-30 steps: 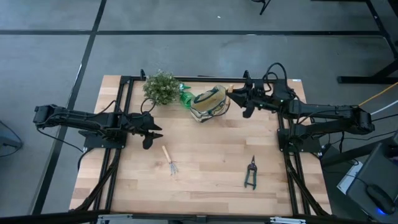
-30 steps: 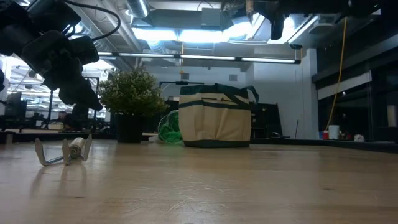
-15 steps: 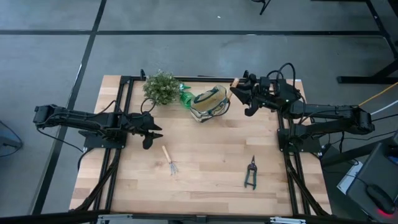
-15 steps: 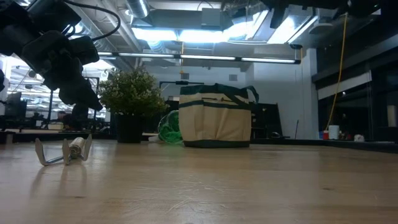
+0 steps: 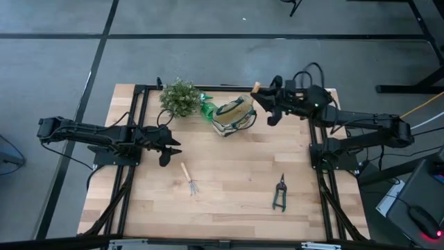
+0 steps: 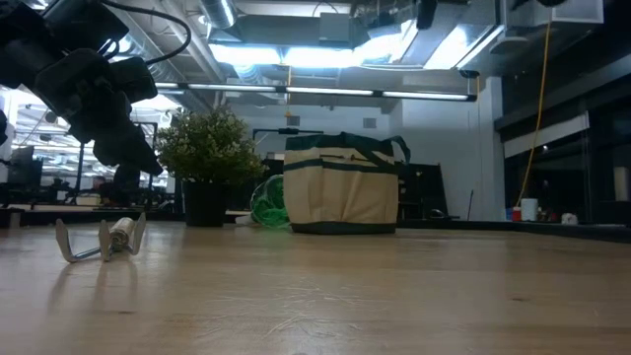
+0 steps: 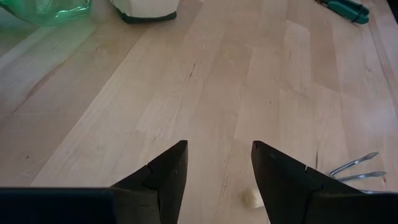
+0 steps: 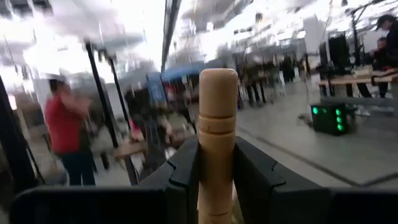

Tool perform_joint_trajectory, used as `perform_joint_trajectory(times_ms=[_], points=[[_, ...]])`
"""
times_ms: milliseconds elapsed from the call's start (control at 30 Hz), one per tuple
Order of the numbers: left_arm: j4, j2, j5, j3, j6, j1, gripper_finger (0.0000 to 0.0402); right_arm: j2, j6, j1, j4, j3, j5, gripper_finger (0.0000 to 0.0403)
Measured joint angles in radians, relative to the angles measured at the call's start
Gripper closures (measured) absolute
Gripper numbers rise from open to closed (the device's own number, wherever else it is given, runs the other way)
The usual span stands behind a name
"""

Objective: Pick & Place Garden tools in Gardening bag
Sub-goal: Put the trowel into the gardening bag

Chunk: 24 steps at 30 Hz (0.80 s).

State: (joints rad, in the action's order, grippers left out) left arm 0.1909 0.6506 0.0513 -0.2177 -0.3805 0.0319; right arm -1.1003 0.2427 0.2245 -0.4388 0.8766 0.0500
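Right gripper [image 5: 262,99]: raised beside the bag's right edge, fingers pinching a short wooden-handled tool [image 8: 217,130].
Left gripper [image 7: 214,163]: fingers spread, nothing between them, low over the table [image 5: 229,180] at its left side.
Bag [image 5: 232,115]: upright at the table's far edge, between the potted plant [image 5: 180,97] and the right gripper.
Green plastic tool [image 5: 209,109]: between plant and bag.
Rake [image 5: 189,179]: lying flat, near the left gripper.
Shears [image 5: 280,193]: lying flat, right front area, well apart from the bag.

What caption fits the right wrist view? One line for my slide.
Right gripper shut on a short, round, light wooden tool handle, raised upright against a blurred room.
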Motion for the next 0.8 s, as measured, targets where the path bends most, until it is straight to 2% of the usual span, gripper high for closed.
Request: perform_joint_trajectory(times_ms=[100, 233, 533, 800], points=[[0.0, 0.0, 0.0, 0.0, 0.0, 0.0, 0.0226, -0.041, -0.058, 0.0, 0.106, 0.079, 0.029, 0.0323], [0.0, 0.0, 0.0, 0.0, 0.0, 0.0, 0.0228, -0.1, -0.075, -0.001, 0.147, 0.151, 0.033, 0.0323], [0.0, 0.0, 0.0, 0.0, 0.0, 0.0, 0.0228, -0.187, -0.123, 0.0, 0.136, 0.207, 0.035, 0.0323], [0.0, 0.0, 0.0, 0.0, 0.0, 0.0, 0.0226, -0.236, -0.289, 0.0, 0.142, 0.214, 0.036, 0.0323]])
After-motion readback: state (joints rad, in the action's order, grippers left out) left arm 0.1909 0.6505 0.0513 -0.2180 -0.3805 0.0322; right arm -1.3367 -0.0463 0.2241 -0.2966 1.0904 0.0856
